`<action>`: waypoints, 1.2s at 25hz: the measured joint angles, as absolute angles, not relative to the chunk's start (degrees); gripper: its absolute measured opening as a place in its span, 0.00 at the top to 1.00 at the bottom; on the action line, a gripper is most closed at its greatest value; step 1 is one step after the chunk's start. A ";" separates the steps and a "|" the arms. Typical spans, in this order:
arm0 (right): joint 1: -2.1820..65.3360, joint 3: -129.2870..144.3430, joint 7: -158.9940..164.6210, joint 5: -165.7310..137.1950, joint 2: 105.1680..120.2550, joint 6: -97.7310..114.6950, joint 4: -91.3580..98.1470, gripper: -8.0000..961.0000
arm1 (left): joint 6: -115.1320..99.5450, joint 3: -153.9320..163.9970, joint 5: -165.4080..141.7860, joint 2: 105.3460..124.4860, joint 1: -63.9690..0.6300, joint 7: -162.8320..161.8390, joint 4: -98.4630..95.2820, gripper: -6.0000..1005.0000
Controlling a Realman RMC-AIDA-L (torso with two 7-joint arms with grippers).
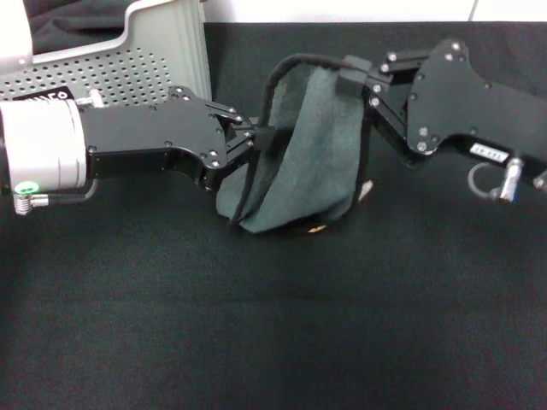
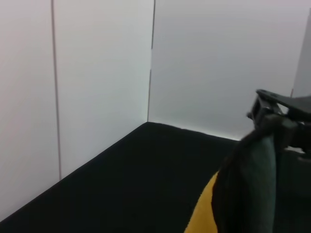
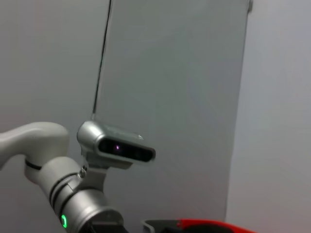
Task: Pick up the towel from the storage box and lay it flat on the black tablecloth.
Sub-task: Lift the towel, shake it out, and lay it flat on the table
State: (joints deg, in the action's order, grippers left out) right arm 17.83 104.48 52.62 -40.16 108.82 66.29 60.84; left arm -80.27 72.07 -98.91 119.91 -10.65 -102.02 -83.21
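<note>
**Two grippers hold a towel up between them over a black tablecloth**

In the head view, a grey-green towel (image 1: 312,145) with thin dark edging hangs in the air, draped in loose folds, its lower edge close to the black tablecloth (image 1: 273,325) that covers the whole work surface. The left gripper (image 1: 255,137) reaches in from the left, its fingers pinched shut on the towel's left edge. The right gripper (image 1: 357,75) comes in from the upper right and is clamped on the towel's top corner — so the cloth is suspended between the two.

The storage box (image 1: 128,60), light grey with perforated walls, sits at the upper left behind the left arm, well apart from the towel.

The left wrist view shows the towel (image 2: 262,179) hanging in folds, with the right gripper (image 2: 272,116) gripping its top — white walls behind.
</note>
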 joint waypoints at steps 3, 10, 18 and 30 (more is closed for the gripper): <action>17.39 97.37 57.98 -48.98 110.96 68.95 63.98 0.98 | -80.91 72.05 -98.15 119.87 -10.77 -100.48 -81.96 0.96; 19.11 89.00 68.59 -60.31 112.30 73.81 69.60 0.98 | -82.17 71.83 -96.24 119.95 -11.55 -97.88 -78.89 0.95; 22.03 84.93 74.61 -62.70 112.03 78.92 70.80 0.98 | -81.88 69.20 -92.20 120.05 -11.84 -93.79 -73.94 0.95; 25.66 79.43 81.27 -68.40 111.96 80.23 73.28 0.99 | -83.67 69.01 -85.80 119.91 -12.13 -86.01 -65.30 0.95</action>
